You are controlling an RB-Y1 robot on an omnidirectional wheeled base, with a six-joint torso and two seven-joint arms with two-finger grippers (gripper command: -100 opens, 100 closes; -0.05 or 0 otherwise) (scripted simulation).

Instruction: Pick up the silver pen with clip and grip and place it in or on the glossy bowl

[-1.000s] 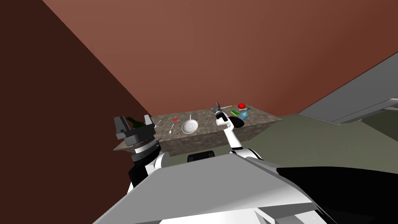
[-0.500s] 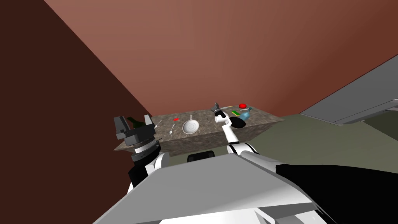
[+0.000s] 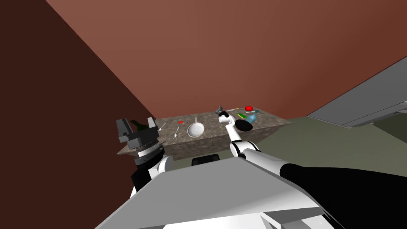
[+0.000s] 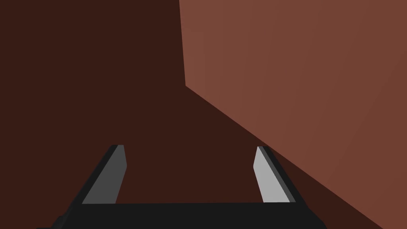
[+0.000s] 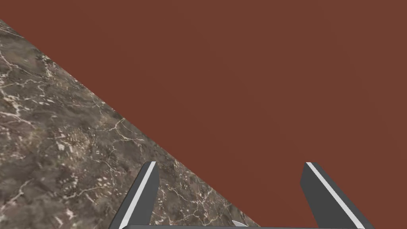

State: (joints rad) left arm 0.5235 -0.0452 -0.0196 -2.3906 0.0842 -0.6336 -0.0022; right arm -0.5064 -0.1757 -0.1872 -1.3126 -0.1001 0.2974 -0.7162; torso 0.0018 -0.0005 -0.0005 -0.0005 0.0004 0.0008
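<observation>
Right gripper hangs over the far part of a long brown-grey marbled stone desk, its two fingers spread wide with nothing between them. In the right wrist view the same gripper points past the desk edge at a red-brown wall. A small pale sliver shows at the gripper's body, too little of it to name.

The silver pen is too small to single out for certain. A thin pale stick with a yellow end lies just beside the right gripper. A second thin pale stick lies farther right, between a flat red disc and a small blue-green bottle.

A round black bowl sits by the right forearm. A white round pan with a straight handle lies mid-desk.

Left gripper is raised by the desk's near left corner, fingers wide apart and empty, as its wrist view confirms.
</observation>
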